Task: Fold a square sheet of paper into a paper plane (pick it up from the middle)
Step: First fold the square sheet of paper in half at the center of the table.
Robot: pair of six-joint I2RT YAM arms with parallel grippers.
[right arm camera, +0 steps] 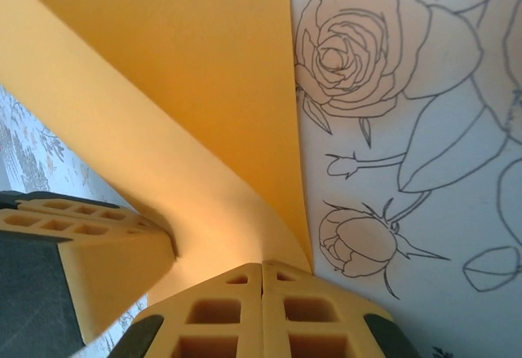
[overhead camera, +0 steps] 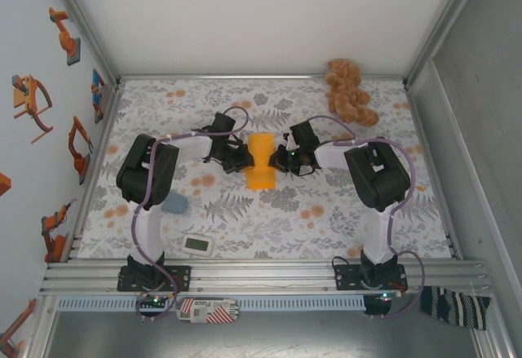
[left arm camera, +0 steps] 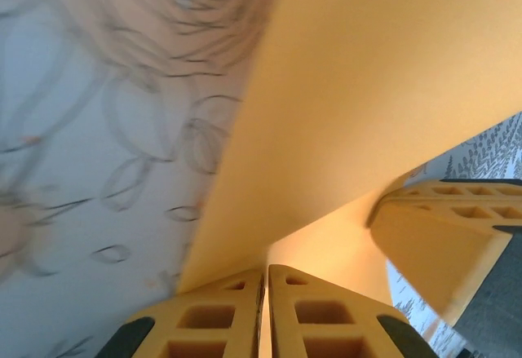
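My left gripper (left arm camera: pixel 267 275) and right gripper (right arm camera: pixel 261 270) both pinch the paper (overhead camera: pixel 261 161) at its waist, mid-cloth (overhead camera: pixel 245 211). The holds look shallow. Pulling apart could tear it; pushing together could crumple it or slip an edge free.

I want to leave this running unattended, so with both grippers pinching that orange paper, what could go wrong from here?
1. The left gripper and right gripper are shut on opposite edges of the square sheet of paper. If they pull apart, it might tear.
2. The sheet bows between them, so a crease may land off-centre.
3. Both pinches sit near the edge, so the paper could slip out.
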